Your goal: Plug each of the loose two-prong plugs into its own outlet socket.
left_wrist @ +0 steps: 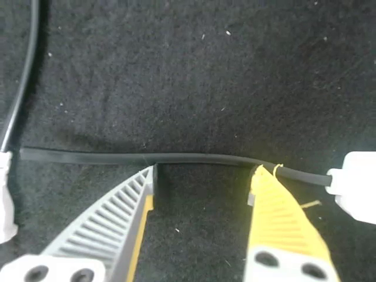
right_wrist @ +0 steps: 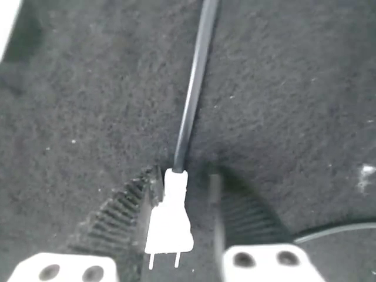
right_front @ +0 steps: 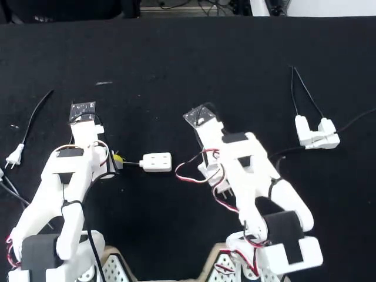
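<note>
A small white outlet socket [right_front: 157,161] lies on the black cloth between the arms, its short black cable [left_wrist: 176,157] running toward the left arm. My left gripper [right_front: 116,161] [left_wrist: 204,173] is open, its grey and yellow fingers [left_wrist: 270,200] just short of that cable, which runs crosswise past both tips, with the socket's end [left_wrist: 358,185] just beside the yellow finger. My right gripper [right_front: 220,182] [right_wrist: 183,176] is closing on a white two-prong plug [right_wrist: 170,220], prongs pointing back at the wrist and its black cord [right_wrist: 194,88] trailing away. A second loose plug [right_front: 14,155] lies at the far left.
A larger white outlet block [right_front: 317,135] with thin black cords sits at the right. A black cord [right_front: 38,108] runs up from the far-left plug. Red and white servo wires [right_front: 194,173] hang from the right arm near the small socket.
</note>
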